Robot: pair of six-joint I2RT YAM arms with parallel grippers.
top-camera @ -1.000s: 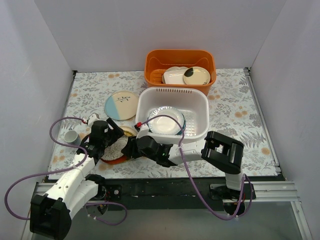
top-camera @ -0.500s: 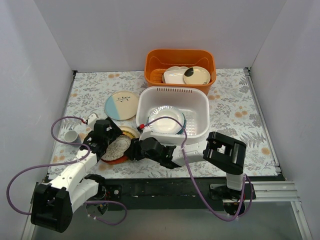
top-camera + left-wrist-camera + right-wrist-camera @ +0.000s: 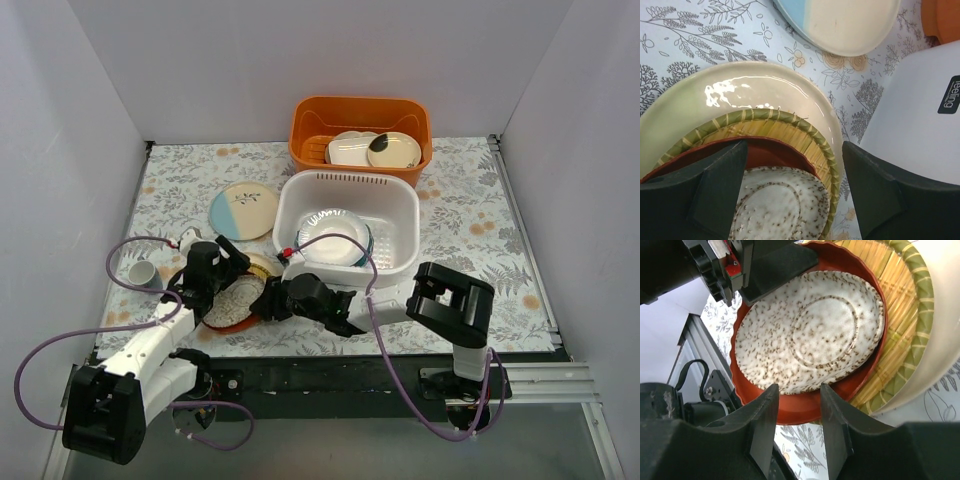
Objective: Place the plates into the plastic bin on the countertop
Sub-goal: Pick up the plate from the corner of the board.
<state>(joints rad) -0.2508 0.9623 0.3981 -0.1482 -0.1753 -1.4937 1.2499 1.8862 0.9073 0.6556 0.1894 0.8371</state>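
Observation:
A stack of plates (image 3: 236, 299) lies on the countertop (image 3: 470, 225), left of the white plastic bin (image 3: 402, 205). From the top it holds a speckled white plate (image 3: 810, 330), a red plate (image 3: 801, 410), a yellow woven-look plate (image 3: 765, 125) and a cream plate (image 3: 740, 95). My left gripper (image 3: 795, 160) is open and straddles the stack's far edge. My right gripper (image 3: 799, 397) is partly shut, with the red plate's rim between its jaws. A cream-and-light-blue plate (image 3: 243, 210) lies apart. The bin holds a few plates (image 3: 330, 236).
An orange basket (image 3: 304, 130) at the back holds a cream plate with a dark blotch (image 3: 393, 150). A small white cup (image 3: 140, 272) stands left of my left arm. The bin's wall (image 3: 920, 115) is close on the right of my left gripper.
My right gripper has slid a little nearer along the stack's edge. My left gripper has shifted slightly over the stack. The plates have hardly moved.

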